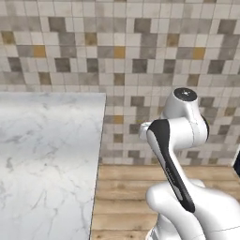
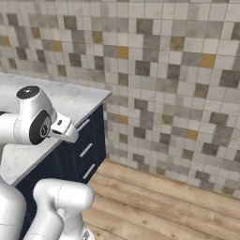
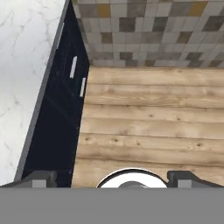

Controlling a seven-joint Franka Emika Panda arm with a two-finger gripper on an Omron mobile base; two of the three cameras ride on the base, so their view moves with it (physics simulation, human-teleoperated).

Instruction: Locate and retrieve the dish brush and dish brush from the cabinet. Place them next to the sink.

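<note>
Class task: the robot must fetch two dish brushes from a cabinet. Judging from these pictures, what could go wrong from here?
1. The arm is folded close to the white marble counter; swinging out, it might clip the counter's edge.
2. The open gripper points down at the bare wooden plank floor, so a search may take long.
3. Driving on, the base could brush the navy drawers with silver handles.

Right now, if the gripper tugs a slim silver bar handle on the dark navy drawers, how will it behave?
The slim silver bar handle looks rigid, unlikely to flex. Smooth and thin, so a grip may slip. The dark navy drawer front sits under the white marble counter, so it would probably slide straight out, not tip.
</note>
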